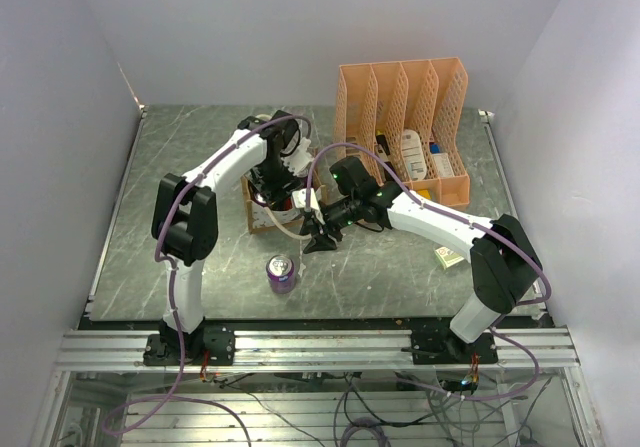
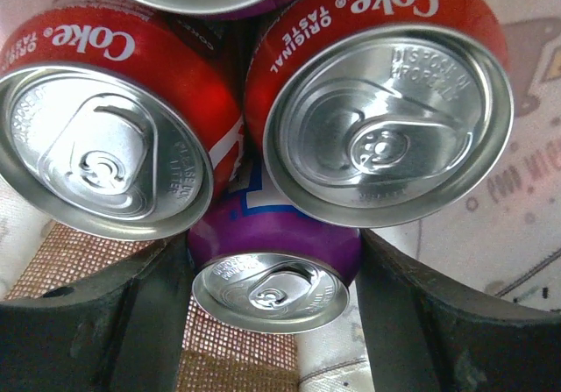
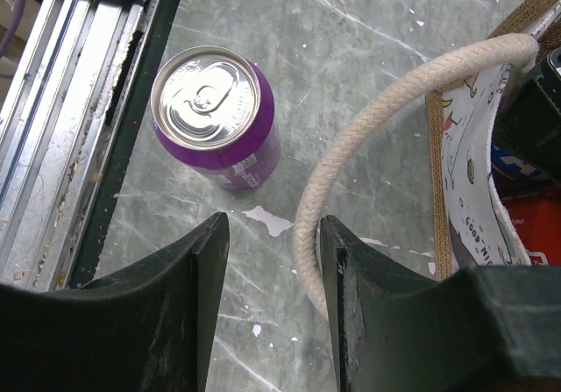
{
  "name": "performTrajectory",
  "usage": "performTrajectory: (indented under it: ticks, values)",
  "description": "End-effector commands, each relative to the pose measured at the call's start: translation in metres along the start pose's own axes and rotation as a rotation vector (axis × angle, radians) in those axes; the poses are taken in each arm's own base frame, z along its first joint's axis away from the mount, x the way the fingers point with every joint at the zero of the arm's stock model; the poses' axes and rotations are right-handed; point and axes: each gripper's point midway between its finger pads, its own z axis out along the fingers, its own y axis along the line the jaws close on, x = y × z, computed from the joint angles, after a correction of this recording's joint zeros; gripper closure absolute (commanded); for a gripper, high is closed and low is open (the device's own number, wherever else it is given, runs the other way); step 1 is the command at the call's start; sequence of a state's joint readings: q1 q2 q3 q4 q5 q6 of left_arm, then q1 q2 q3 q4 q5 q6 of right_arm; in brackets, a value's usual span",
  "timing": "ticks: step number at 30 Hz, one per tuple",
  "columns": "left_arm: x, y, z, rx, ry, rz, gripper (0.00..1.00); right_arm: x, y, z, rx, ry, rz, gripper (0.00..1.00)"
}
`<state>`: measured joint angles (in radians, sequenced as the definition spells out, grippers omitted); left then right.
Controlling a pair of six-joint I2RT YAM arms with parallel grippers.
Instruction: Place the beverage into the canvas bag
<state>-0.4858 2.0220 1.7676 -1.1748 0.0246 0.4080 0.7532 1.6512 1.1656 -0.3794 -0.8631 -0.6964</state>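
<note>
The lone can [image 3: 215,116] is purple with a silver top; the table [image 3: 368,50] is dark grey with pale veins. The canvas bag [image 3: 469,173] has brown edges, off-white printed sides and a cream handle [image 3: 333,151]. The Coke cans [image 2: 386,103] are red with white letters, the low can [image 2: 272,252] purple, the file organizer [image 1: 405,117] orange.

Top external: looked down from above and behind both arm bases, from far enough to take in the whole bench [image 1: 130,247]. Left wrist: pointed straight down into the canvas bag [image 2: 526,190], pressed close over Coke cans [image 2: 386,120] and the bagged purple can [image 2: 272,265]. Right wrist: faced down past its own tool [image 3: 272,234], near the bench. Shared with the top view the loose purple can [image 3: 219,120] and the bag's rope handle [image 3: 307,203].
</note>
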Motion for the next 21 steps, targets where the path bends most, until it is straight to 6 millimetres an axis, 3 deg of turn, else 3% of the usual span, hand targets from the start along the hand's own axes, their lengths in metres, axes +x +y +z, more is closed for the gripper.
performTrajectory:
  ticks: [1, 9, 14, 15, 17, 21]
  values:
    - [0.011, -0.013, 0.002, 0.032, 0.047, 0.001, 0.45, -0.001, 0.002, 0.001, -0.008, 0.006, 0.0, 0.54]
    - [0.014, -0.018, 0.002, 0.045, 0.036, -0.005, 0.3, 0.0, 0.002, 0.001, -0.009, 0.008, 0.0, 0.54]
    - [0.014, -0.018, 0.0, 0.043, 0.026, -0.01, 0.26, 0.001, 0.002, 0.002, -0.011, 0.011, 0.005, 0.54]
    - [0.014, -0.018, 0.0, 0.045, 0.027, -0.012, 0.16, 0.001, 0.002, 0.002, -0.011, 0.011, 0.007, 0.54]
    - [0.014, -0.019, -0.002, 0.043, 0.026, -0.017, 0.1, 0.002, 0.002, 0.002, -0.011, 0.012, 0.008, 0.54]
    - [0.012, -0.018, -0.008, 0.036, 0.016, -0.016, 0.08, 0.003, 0.002, 0.003, -0.014, 0.013, 0.011, 0.54]
